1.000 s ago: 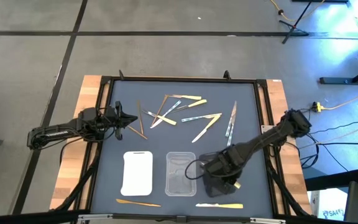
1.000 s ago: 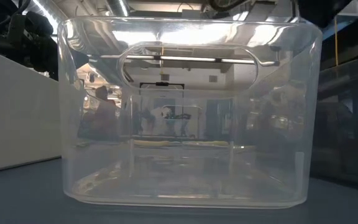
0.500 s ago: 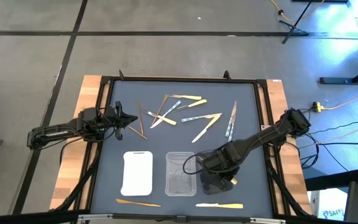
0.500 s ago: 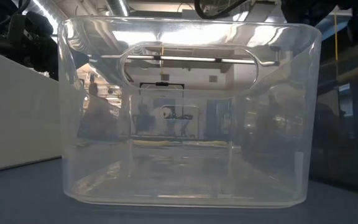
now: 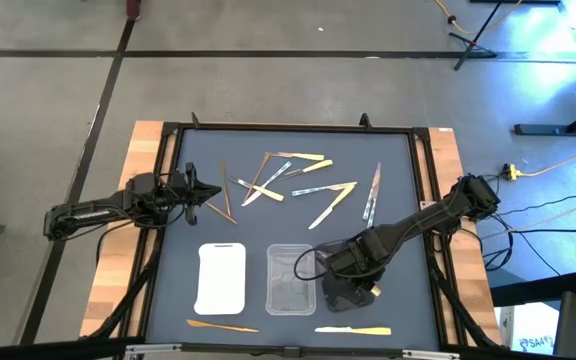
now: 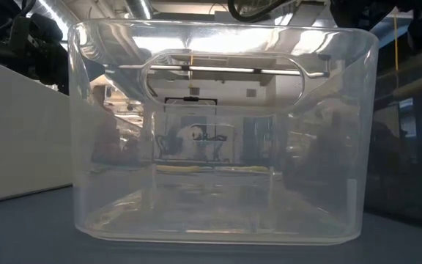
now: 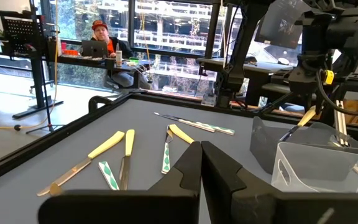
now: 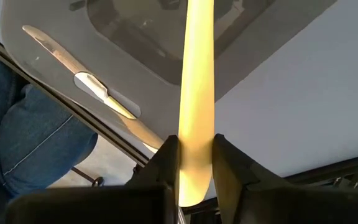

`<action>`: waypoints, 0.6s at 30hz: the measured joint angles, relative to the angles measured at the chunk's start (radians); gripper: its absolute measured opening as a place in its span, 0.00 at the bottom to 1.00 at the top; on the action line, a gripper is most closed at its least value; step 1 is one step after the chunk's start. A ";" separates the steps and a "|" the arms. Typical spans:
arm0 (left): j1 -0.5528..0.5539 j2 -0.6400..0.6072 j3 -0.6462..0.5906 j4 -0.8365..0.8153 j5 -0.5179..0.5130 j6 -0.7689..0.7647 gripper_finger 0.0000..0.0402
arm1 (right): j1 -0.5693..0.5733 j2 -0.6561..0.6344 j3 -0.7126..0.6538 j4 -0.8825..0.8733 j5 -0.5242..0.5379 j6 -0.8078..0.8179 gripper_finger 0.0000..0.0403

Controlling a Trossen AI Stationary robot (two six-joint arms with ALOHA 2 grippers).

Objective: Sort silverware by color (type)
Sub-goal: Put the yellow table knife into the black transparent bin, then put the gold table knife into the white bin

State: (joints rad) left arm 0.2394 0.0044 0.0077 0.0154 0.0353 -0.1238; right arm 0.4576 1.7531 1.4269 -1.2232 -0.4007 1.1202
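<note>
R claw (image 8: 194, 163) w/ yellow utensil (image 8: 196, 93) over black tray (image 5: 348, 295).

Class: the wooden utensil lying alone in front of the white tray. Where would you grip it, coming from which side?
Probably at mid-length, straight down from above. The wooden utensil lies flat on the table, so nothing gets under it sideways. Its length runs left-right, so the jaws should close across its narrow width, near to far, clear of the white tray.
</note>
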 joint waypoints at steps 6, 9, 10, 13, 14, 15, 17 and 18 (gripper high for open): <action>0.000 0.000 0.000 0.000 0.000 0.000 0.01 | 0.000 0.000 0.000 0.000 0.020 0.000 0.31; 0.000 0.000 0.000 0.000 0.000 0.000 0.01 | 0.000 0.000 0.000 0.000 0.024 0.000 0.36; 0.000 0.000 0.000 0.000 0.000 0.000 0.01 | 0.000 -0.001 0.000 0.000 0.024 0.000 0.37; 0.000 0.000 0.000 0.000 0.000 0.000 0.01 | 0.000 -0.001 0.000 0.000 0.024 0.000 0.39; 0.000 0.000 0.000 0.000 0.000 0.000 0.01 | 0.000 -0.001 0.000 0.000 0.024 0.000 0.39; 0.000 0.000 0.000 0.000 0.000 0.000 0.01 | 0.000 -0.001 0.000 0.000 0.024 0.000 0.39; 0.000 0.000 0.000 0.000 0.000 0.000 0.01 | 0.000 -0.001 0.000 0.000 0.023 0.000 0.39; 0.000 0.000 0.000 0.000 0.000 0.000 0.01 | 0.000 -0.001 0.000 0.000 0.017 0.000 0.39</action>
State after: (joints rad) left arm 0.2394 0.0044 0.0078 0.0154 0.0353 -0.1238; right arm 0.4576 1.7523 1.4269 -1.2232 -0.3841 1.1202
